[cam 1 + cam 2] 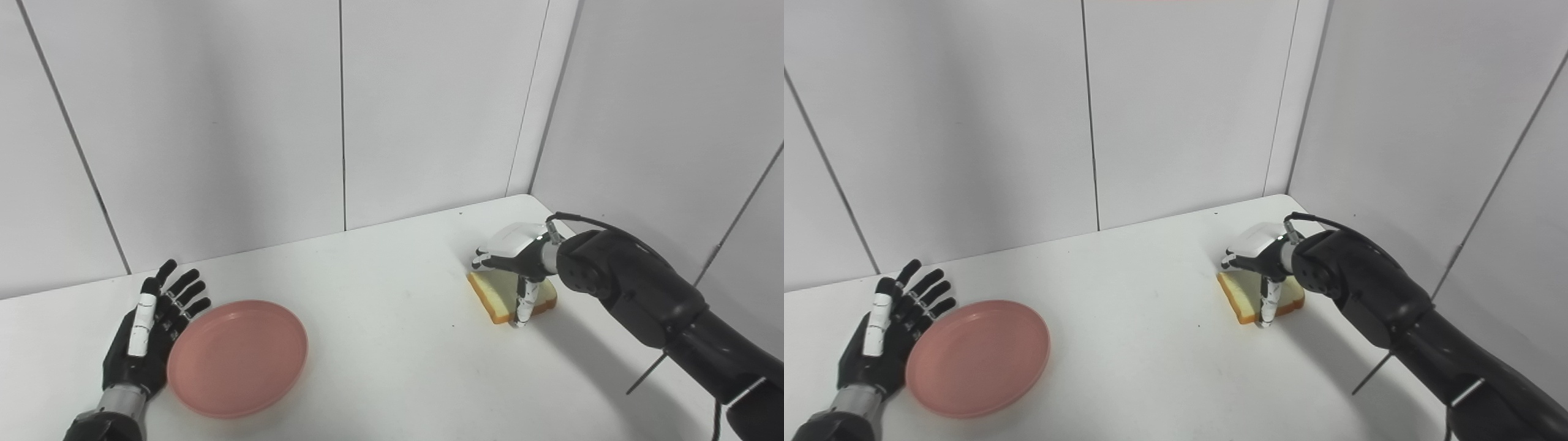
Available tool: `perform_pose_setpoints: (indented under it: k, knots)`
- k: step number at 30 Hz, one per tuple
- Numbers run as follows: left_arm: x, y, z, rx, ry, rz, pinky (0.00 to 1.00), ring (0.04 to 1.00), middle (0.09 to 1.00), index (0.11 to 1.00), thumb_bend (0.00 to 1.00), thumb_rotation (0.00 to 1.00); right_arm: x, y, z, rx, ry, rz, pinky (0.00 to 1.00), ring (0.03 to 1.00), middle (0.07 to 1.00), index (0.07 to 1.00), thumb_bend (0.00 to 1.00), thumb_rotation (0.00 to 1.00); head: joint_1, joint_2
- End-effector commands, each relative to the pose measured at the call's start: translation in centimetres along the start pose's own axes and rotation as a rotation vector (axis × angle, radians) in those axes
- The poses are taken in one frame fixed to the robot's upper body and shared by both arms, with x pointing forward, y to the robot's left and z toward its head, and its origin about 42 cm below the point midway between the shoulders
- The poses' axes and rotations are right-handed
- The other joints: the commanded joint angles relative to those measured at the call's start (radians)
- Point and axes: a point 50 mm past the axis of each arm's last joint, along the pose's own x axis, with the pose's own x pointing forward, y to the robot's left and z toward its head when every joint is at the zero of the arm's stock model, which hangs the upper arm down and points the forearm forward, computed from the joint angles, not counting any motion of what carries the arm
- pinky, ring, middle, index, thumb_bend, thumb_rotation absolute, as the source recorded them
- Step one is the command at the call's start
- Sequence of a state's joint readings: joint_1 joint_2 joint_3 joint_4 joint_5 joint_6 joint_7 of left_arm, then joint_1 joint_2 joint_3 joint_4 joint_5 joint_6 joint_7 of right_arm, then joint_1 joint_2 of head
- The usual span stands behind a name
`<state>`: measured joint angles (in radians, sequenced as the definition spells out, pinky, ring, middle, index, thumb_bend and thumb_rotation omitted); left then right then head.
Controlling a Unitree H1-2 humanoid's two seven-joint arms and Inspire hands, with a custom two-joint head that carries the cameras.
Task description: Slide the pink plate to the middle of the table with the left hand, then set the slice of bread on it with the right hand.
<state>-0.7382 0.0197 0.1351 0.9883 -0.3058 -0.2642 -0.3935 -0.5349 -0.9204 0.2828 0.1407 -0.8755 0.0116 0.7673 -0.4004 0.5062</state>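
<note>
- my left hand (150, 331) is held on edge, palm turned right, over the white table (392, 343), fingers (184, 288) straight and fanned apart, gripping nothing
- its palm edge sits right against the left rim of the pink plate (237, 357); i cannot tell whether the two truly touch
- pink plate rests flat at the near left of the table, well left of the middle, with nothing on it
- my right hand (517, 263) hangs over the slice of bread (499, 297) at the far right of the table, close to the corner where the wall panels (245, 122) meet
- right hand is palm down, white back uppermost, fingers curled down at the far edge of the bread, thumb (525, 306) pointing down at the near edge
- thumb tip reaches table level beside the crust; the bread lies between thumb and fingers
- bread looks flat on the table, pale face up, brown crust showing on its near sides
- i cannot tell whether my right hand has closed firmly on the slice or only brackets it
- bread and plate are well apart, with bare table between them
- a black cable (582, 219) loops over my right wrist
</note>
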Motion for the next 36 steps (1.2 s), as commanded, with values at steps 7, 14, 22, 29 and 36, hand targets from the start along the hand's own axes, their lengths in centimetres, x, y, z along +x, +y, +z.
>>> perform_pose_setpoints:
  k: [7,14,22,29,36]
  knots:
    - [-1.0,0.3,-1.1,-0.012,0.034,0.009,0.79,0.858,0.842,0.923,0.89,0.73,0.0,-1.0,-2.1,-0.006,0.068,-0.070,0.98,0.968,0.964,0.890,1.00,0.26,0.001,0.006]
    - [-1.1,0.3,-1.1,-0.014,0.035,0.009,0.78,0.855,0.845,0.923,0.89,0.73,0.7,-0.7,-2.1,0.136,0.050,0.025,0.59,0.772,0.921,0.880,1.00,0.18,0.001,0.012]
    - [-1.0,0.2,-1.0,-0.011,0.035,0.007,0.78,0.851,0.845,0.923,0.89,0.73,1.4,0.1,-1.7,0.054,0.075,0.078,0.47,0.529,0.622,0.778,0.96,0.19,0.002,0.015]
    - [-1.0,0.2,-1.1,-0.015,0.036,0.008,0.77,0.845,0.841,0.920,0.89,0.73,1.6,0.7,-2.0,0.027,0.096,0.076,0.42,0.499,0.597,0.717,0.87,0.19,0.003,0.020]
    - [-0.9,0.0,-1.0,-0.012,0.038,0.010,0.75,0.828,0.832,0.909,0.89,0.73,1.5,0.7,-2.0,0.033,0.088,0.062,0.42,0.499,0.596,0.694,0.85,0.19,0.006,0.020]
